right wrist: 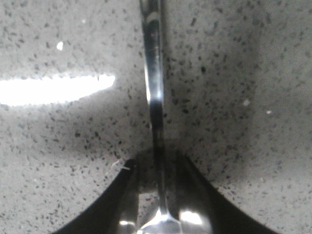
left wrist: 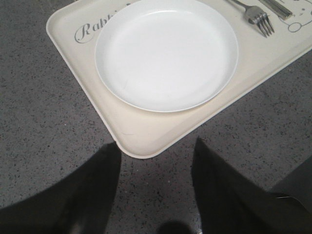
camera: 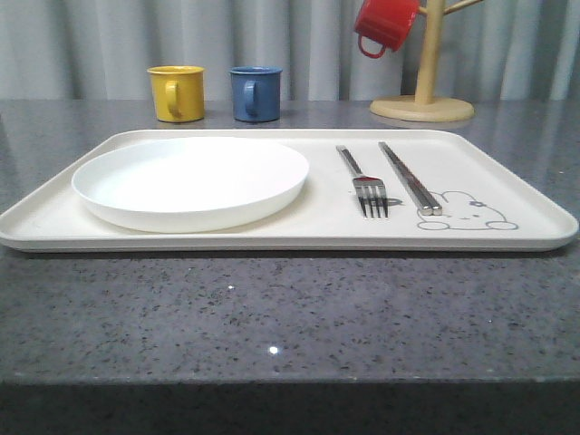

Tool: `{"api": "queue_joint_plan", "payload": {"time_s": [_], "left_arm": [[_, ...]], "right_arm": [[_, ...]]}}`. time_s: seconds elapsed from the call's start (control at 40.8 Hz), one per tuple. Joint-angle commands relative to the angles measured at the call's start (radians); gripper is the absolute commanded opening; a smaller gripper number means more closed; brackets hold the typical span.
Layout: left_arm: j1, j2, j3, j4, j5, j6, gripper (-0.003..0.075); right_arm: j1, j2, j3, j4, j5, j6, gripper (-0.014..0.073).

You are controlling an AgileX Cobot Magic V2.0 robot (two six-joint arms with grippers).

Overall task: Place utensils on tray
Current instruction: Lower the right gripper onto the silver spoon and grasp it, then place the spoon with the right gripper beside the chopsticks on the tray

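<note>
The cream tray (camera: 290, 243) lies across the table, with a silver fork (camera: 367, 186) and a pair of chopsticks (camera: 410, 177) side by side on its right half. In the left wrist view my left gripper (left wrist: 156, 151) hangs open and empty over the dark table, just off a rounded corner of the tray (left wrist: 141, 136); the fork (left wrist: 258, 17) and chopsticks (left wrist: 278, 7) show far off. My right gripper (right wrist: 157, 168) is low over the speckled table, open, its fingers on either side of the spoon (right wrist: 155, 92) near the neck. A wide stretch of table shows on both sides of the handle.
A round white plate (camera: 190, 181) fills the tray's left half. Behind the tray stand a yellow mug (camera: 177, 93) and a blue mug (camera: 255, 94). A red mug (camera: 385, 25) hangs on a wooden mug tree (camera: 423, 100) at the back right.
</note>
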Motion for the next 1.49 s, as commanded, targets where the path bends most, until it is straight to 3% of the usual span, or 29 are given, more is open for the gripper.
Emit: {"api": "queue_joint_plan", "payload": {"time_s": [0.0,0.123,0.245,0.49,0.735,0.907,1.127,1.47], "left_arm": [[-0.006,-0.004,-0.029,-0.006,-0.059,-0.012,0.0338],[-0.006,-0.004,-0.029,-0.006,-0.059,-0.012,0.0338],[-0.006,-0.004,-0.029,-0.006,-0.059,-0.012,0.0338],[-0.006,-0.004,-0.029,-0.006,-0.059,-0.012,0.0338],[-0.006,-0.004,-0.029,-0.006,-0.059,-0.012,0.0338],[-0.006,-0.004,-0.029,-0.006,-0.059,-0.012,0.0338],[-0.006,-0.004,-0.029,-0.006,-0.059,-0.012,0.0338],[-0.006,-0.004,-0.029,-0.006,-0.059,-0.012,0.0338]], "right_arm": [[-0.005,-0.044,-0.024,-0.001,-0.020,-0.009,0.0124],[-0.005,-0.044,-0.024,-0.001,-0.024,-0.009,-0.0003],[-0.005,-0.044,-0.024,-0.001,-0.029,-0.009,-0.0047],[0.043,-0.114,-0.028,0.085,-0.011,-0.009,-0.0048],[0.220,-0.177,-0.028,0.221,0.030,-0.002,-0.0048],[0.335,-0.154,-0.028,0.326,-0.027,0.048,-0.0048],[0.416,-0.099,-0.028,0.328,-0.136,0.193,-0.0048],[0.425,-0.044,-0.028,0.232,-0.188,0.309,-0.0025]]}}
